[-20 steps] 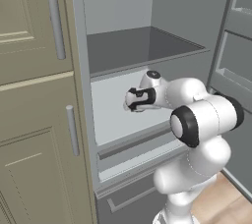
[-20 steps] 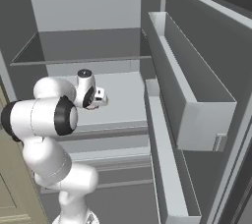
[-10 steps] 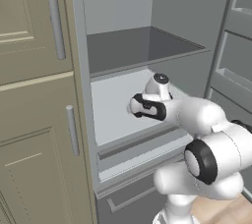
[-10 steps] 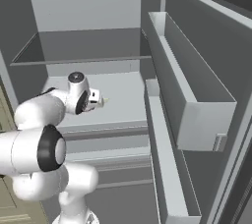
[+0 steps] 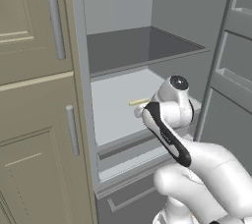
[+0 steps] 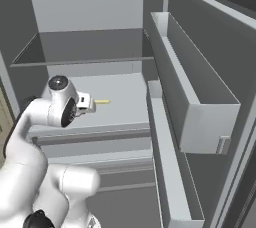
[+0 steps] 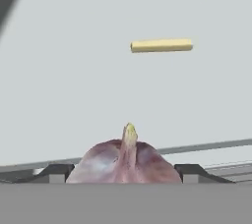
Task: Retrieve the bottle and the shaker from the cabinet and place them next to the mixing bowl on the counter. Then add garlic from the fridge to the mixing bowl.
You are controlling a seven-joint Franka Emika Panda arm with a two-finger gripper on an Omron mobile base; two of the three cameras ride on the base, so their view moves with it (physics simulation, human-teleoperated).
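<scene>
Gripper (image 7: 126, 176) sits at the front lip of the fridge (image 6: 90, 7), and in the hand view its two dark tips flank the garlic (image 7: 124, 161), a pinkish-white bulb with its stem tip pointing up; you look to have it clamped between the tips, though the bulb's lower half is hidden, so treat the hold as likely rather than proven. Your arm reaches over the middle shelf (image 5: 118, 115); a small yellow stick (image 7: 161, 45) lies further back on that shelf, well apart from the bulb. Watch three things: the bulb is round and smooth, so a quick swing could roll it out of the tips; the door bins (image 6: 200, 107) stand close on the right, so a wide turn may clip them; keep the wrist clear of the shelf's edge as you leave, or a knock could shake the garlic loose.
</scene>
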